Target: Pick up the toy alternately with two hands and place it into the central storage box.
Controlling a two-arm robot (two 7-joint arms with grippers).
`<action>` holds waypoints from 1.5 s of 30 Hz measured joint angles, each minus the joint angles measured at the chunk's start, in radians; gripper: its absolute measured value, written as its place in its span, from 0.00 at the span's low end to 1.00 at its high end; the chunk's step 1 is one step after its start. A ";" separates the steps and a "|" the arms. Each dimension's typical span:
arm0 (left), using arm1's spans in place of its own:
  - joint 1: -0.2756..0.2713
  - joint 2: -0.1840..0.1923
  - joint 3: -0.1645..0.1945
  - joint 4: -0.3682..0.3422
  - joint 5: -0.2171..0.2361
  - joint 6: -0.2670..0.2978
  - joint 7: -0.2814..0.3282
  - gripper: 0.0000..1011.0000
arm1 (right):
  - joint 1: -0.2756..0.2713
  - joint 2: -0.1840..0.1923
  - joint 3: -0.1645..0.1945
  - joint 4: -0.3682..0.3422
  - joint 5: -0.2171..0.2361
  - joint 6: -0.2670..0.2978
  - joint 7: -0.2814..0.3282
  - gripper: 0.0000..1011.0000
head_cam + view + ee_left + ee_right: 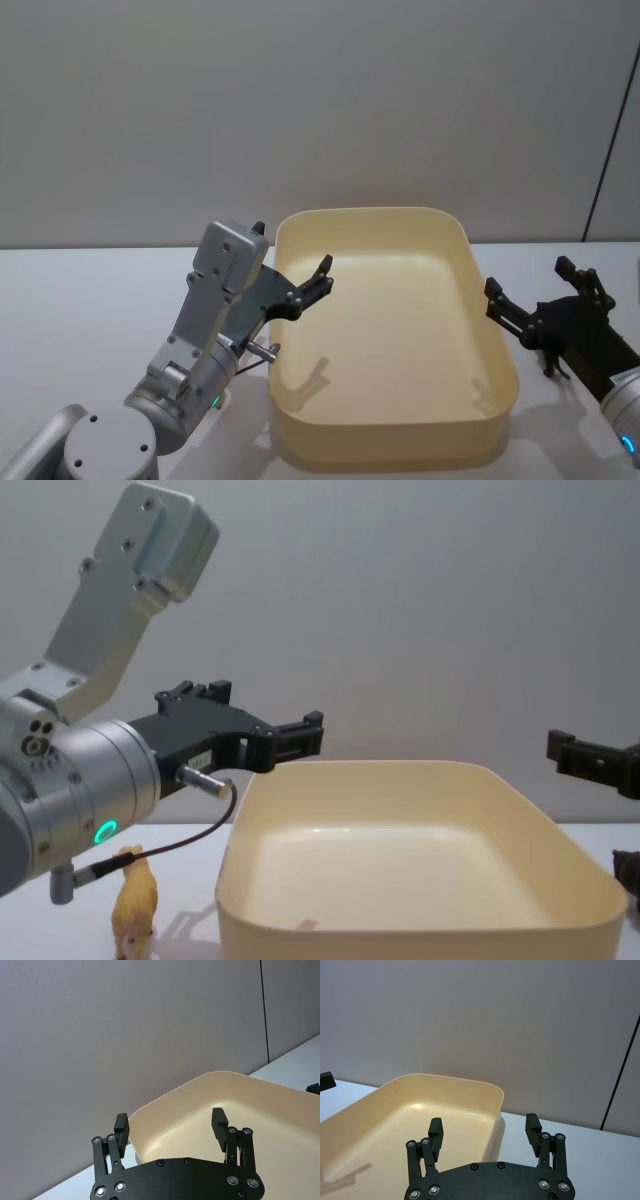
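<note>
At one cream tub (pixel 370 212) I log two grippers, left gripper (pixel 322 275) over its rim, right gripper (pixel 528 278) beside it, both spread empty (one tan toy (pixel 133 900) outside).

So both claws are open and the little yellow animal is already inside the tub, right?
Not quite. The little yellow animal stands on the table outside the tub, by its left wall, as the chest view shows. The left gripper and the right gripper are indeed both open.
</note>
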 joint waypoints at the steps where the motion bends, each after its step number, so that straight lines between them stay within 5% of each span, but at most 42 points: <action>1: 0.000 0.000 0.000 0.000 0.000 0.000 0.000 0.99 | 0.000 0.000 0.000 0.000 0.000 0.000 0.000 0.99; 21: 0.000 0.000 0.000 0.000 0.000 0.000 0.000 0.99 | -0.005 0.006 0.004 -0.001 0.003 0.000 0.000 0.99; 34: 0.000 0.000 0.000 0.000 0.000 0.000 0.000 0.99 | -0.107 0.103 0.068 -0.062 0.077 0.040 -0.028 0.99; 45: 0.000 0.000 0.000 0.000 0.000 0.000 0.000 0.99 | -0.184 0.136 0.088 -0.104 0.115 0.078 -0.050 0.99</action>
